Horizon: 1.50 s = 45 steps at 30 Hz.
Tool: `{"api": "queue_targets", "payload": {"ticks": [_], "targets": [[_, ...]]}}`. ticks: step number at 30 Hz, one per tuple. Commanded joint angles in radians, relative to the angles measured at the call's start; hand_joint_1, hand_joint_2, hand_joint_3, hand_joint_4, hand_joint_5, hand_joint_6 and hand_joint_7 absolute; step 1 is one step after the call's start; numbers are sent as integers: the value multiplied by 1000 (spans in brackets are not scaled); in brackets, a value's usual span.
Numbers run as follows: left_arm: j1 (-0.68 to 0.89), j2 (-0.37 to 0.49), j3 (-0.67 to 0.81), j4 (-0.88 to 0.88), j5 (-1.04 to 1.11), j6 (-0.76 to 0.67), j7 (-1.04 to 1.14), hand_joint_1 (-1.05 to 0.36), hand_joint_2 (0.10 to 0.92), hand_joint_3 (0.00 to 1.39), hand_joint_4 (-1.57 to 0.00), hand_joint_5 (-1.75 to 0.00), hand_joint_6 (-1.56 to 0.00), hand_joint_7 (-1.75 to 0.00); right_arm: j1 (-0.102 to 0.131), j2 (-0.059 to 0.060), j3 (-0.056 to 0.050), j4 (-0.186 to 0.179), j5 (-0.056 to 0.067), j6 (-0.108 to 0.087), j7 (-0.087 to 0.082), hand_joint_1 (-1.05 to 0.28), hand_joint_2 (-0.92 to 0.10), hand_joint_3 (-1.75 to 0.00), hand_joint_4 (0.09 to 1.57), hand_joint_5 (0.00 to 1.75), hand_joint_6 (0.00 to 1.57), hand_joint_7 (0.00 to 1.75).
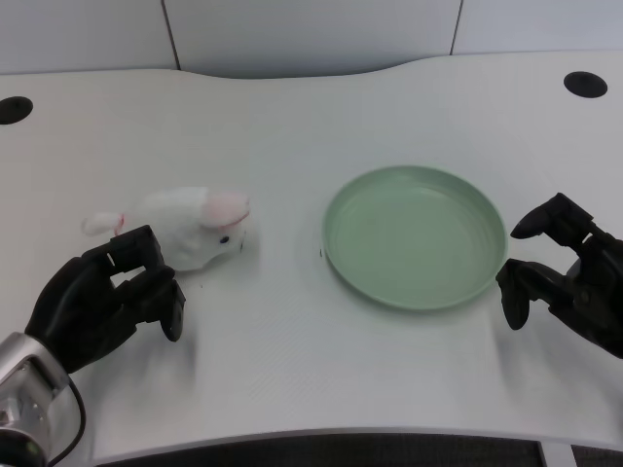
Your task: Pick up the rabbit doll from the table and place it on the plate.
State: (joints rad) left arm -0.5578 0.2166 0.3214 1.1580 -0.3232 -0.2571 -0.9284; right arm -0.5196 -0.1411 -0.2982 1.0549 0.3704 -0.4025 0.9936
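Plush white fur suggests the rabbit doll (pixel 190 229) is light, soft and squashy; it lies on the bench at nine o'clock from the green plate (pixel 416 235). Empty, fingers together, the left hand (pixel 107 297) sits just beside it; grasping around the plump body looks best.

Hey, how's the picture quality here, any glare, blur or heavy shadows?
Head view: even, soft light with faint shadows beside the left hand and under the plate; no strong glare on the table; the white rabbit doll has low contrast against it; everything looks reasonably sharp.
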Motion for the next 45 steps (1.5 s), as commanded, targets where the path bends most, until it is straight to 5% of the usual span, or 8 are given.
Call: {"api": "queue_targets", "payload": {"ticks": [1,15,21,27,29,32,33,45], "targets": [[-5,14,3,10,1,-1,-8,-598,921,81,-916,-1746,-704,-1746,-9,-10,-1,-2,-3,-11,-3,-516,-921,-126,857,1746,627,1746],[-5,13,2,12,4,-5,3,-600,921,76,-918,-1746,-722,-1746,-10,-12,-7,3,5,-9,10,-512,-921,-129,851,1746,624,1746],[-7,14,4,14,1,6,0,-608,921,63,-914,-1746,-715,-1746,-9,-12,-1,-2,-5,-17,-4,-518,-921,-124,857,1746,631,1746],[-4,14,1,4,4,7,11,-624,921,58,-915,-1746,-703,-1746,-9,-9,-3,-4,2,-11,0,-503,-921,-127,857,1746,632,1746],[8,2,12,-23,-20,31,-2,-646,921,64,-755,-1719,-691,-1444,-7,-10,-5,-7,5,-8,4,-488,-921,-128,849,1746,624,1746],[40,-27,17,-104,-54,57,-26,-617,921,127,-654,-1263,-789,-740,-6,-13,-3,-9,1,-2,-7,-488,-918,-124,831,1746,621,1746],[58,-37,8,-159,-59,53,-25,-612,921,133,-639,-1199,-797,-667,-7,-14,-4,-8,3,5,-3,-485,-919,-122,826,1746,621,1746],[165,-60,-45,-464,-77,42,-7,-570,921,198,-576,-1121,-769,-593,-7,-13,-2,-9,2,17,-10,-503,-921,-105,821,1746,613,1746]]}}
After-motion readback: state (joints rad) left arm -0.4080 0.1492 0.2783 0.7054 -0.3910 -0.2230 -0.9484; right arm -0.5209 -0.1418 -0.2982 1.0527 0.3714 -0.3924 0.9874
